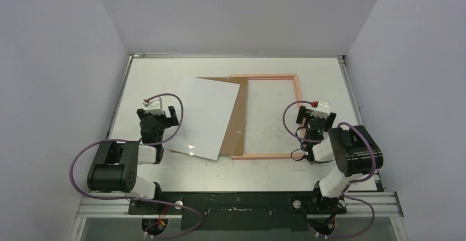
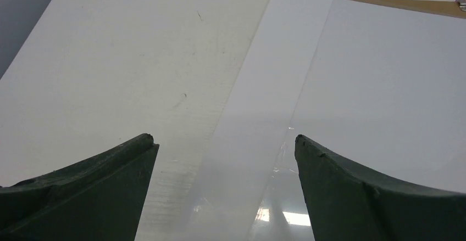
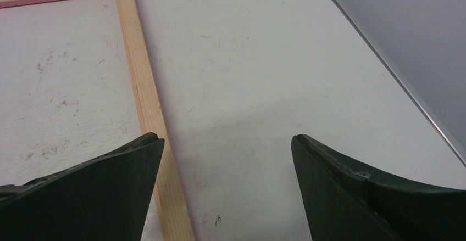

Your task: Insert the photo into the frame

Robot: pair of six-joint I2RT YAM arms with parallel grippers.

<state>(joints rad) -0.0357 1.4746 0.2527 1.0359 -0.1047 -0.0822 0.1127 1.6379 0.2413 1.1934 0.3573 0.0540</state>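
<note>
table (image 1: 165, 71): white, grey walls around
left gripper (image 2: 225, 142): jaws apart, empty
photo (image 1: 206, 117): white side up, edge below left gripper, overlapping backing panel (image 1: 235, 125)
right gripper (image 3: 225, 136): jaws apart, empty
frame (image 1: 297, 95): flat, right rail just left of right gripper

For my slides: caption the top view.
Open left tool and right tool flank the white-side-up photo, backing panel and pink frame.

The photo (image 1: 206, 117) is laid partly on the backing panel (image 1: 235, 127), left of the frame (image 1: 297, 95). The left gripper (image 2: 225, 158) is positioned at the photo's left edge, and the right gripper (image 3: 226, 153) just right of the frame.
</note>
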